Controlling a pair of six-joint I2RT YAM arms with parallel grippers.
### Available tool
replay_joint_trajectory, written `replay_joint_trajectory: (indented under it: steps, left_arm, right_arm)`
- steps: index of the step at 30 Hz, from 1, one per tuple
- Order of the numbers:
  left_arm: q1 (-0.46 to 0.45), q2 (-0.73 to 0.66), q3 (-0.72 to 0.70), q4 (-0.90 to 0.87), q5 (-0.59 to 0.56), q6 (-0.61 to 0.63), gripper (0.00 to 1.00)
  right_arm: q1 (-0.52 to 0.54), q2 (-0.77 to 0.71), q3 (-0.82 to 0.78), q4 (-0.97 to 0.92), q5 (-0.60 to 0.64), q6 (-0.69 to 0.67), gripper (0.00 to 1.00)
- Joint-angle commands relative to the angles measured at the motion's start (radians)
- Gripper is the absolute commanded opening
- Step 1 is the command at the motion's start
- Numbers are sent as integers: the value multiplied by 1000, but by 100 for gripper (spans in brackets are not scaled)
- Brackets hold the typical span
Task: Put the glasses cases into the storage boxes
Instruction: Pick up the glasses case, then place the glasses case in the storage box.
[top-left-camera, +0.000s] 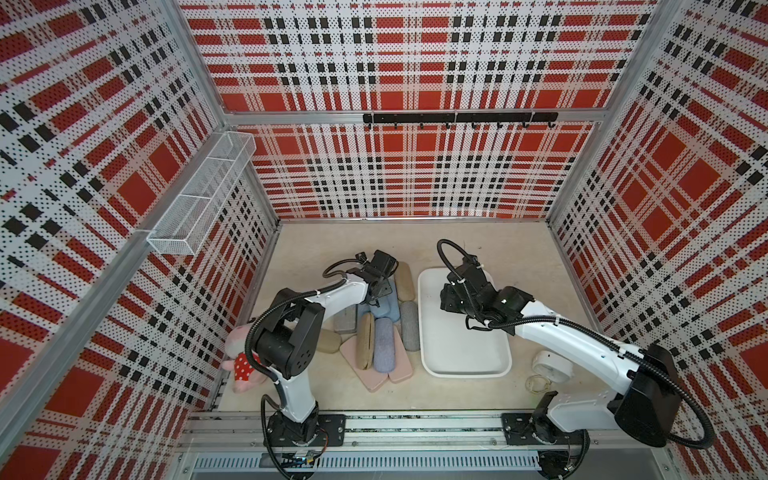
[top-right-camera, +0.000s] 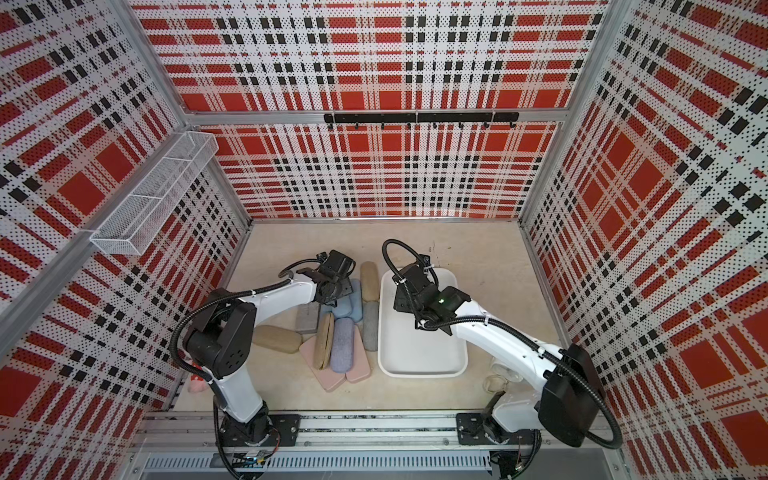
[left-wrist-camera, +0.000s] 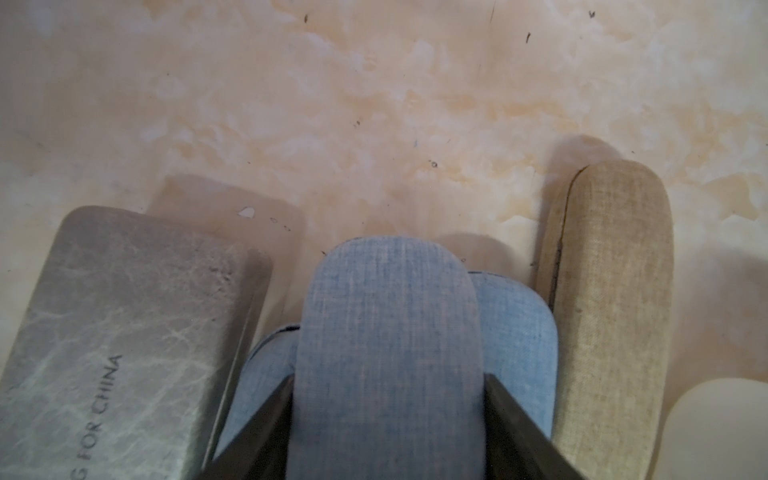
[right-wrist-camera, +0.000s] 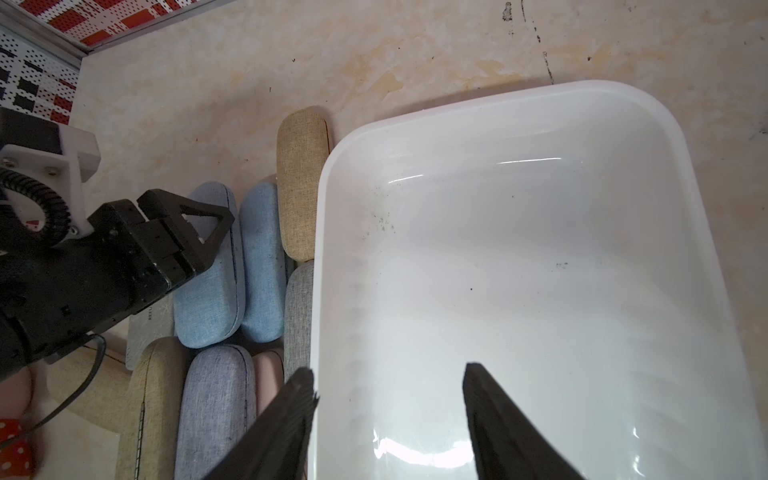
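Note:
Several glasses cases lie heaped left of the white storage box, which holds nothing. My left gripper is shut on a blue fabric case, its fingers pressed to both long sides. A second blue case lies under and beside it. A tan case and a grey marbled flat case flank them. My right gripper hangs open over the box's far left part, with nothing between its fingers.
Nearer the front lie a grey case, a lavender one, tan ones and flat pink ones. A pink plush toy sits by the left wall. A white disc device lies right of the box. A wire basket hangs on the left wall.

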Motion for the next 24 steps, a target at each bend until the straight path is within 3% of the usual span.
replay_joint_trajectory:
  steps: [1, 11, 24]
  left_arm:
    - [5, -15, -6, -15, 26, 23, 54]
    - [-87, -55, 193, -111, -29, 64, 54]
    - [-390, 107, 482, -160, 79, 9, 54]
  right_arm:
    - [-5, -35, -9, -5, 29, 22, 61]
    - [-17, -79, -10, -23, 67, 31, 61]
    - [-105, -269, -93, -77, 100, 59, 62]
